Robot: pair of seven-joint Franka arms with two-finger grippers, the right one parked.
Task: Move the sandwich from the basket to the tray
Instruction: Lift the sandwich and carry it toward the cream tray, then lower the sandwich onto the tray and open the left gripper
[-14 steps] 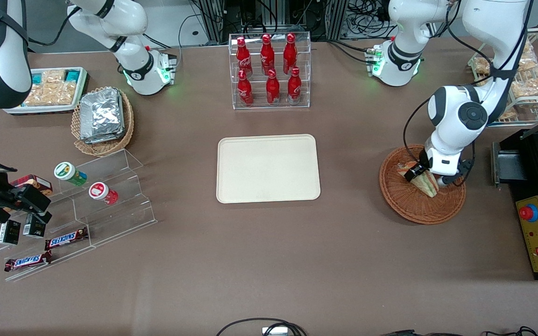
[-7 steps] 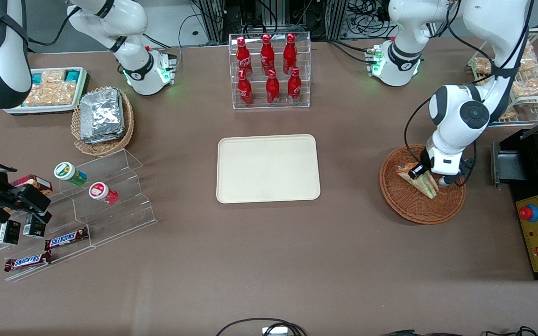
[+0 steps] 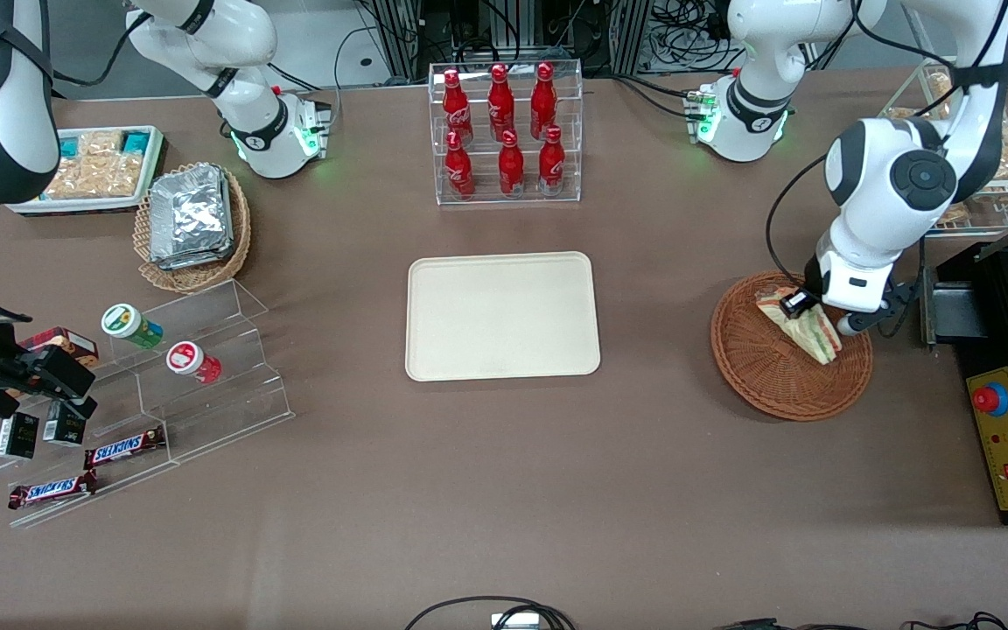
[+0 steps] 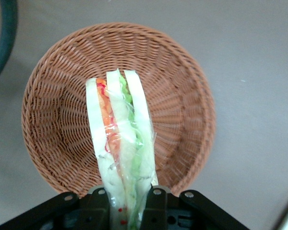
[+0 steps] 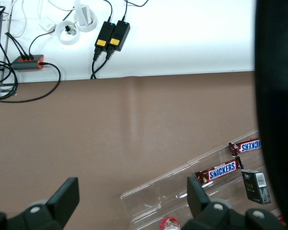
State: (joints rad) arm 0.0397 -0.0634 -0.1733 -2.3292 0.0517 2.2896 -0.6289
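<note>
The end effector [image 3: 806,313] is above the basket [image 3: 766,385], and its two fingers [image 4: 154,203] are pressed together on one end of the sandwich [image 3: 806,328]. In the left wrist view the wedge sits between the fingers, with the bread and the filling layers running away from them. The grip is across the thin direction of the wedge, probably because the flat bread faces give a wide surface to press on and the clear wrap does not slide so easily there.

The sandwich hangs over the inside of the basket. From the wrist camera the woven bottom of the basket is visible all around it, so I judge that it is lifted and does not rest on the wicker, though I cannot be fully sure. The basket stands on the counter [image 3: 504,490] under it and looks empty except for this one wedge.

From the basket, the tray [image 3: 434,350] lies toward the parked arm's end of the counter, well apart, with bare counter between them. The tray is empty, so the sandwich can go down anywhere on it. The carrying step is not yet done. A soft wrapped sandwich held by one end may bend or slip, so a slow transfer seems wise.
</note>
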